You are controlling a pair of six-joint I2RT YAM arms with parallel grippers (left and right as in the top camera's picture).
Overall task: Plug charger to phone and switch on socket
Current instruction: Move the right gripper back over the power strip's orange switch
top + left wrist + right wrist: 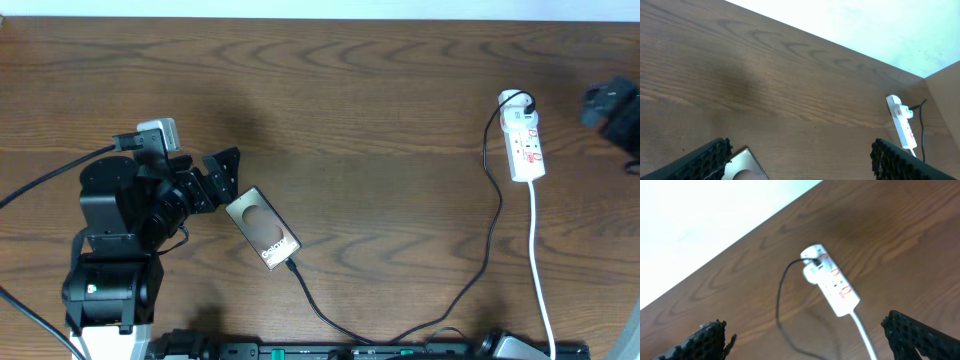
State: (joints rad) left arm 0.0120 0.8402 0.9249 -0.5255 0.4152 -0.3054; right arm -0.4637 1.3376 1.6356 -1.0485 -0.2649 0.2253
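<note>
On the overhead view I see the phone point(263, 228) lying tilted on the bench point(360, 90), lower left of centre. The left jaws are spread wide just off its upper-left end, and their own camera catches a corner of the phone at the bottom of the frame. The charger point(493, 225) runs from the phone's lower end down to the bottom edge, then climbs to the socket point(525, 140) at upper right. The right jaws, at the right edge, stand wide apart too, with the socket mid-frame in their camera.
</note>
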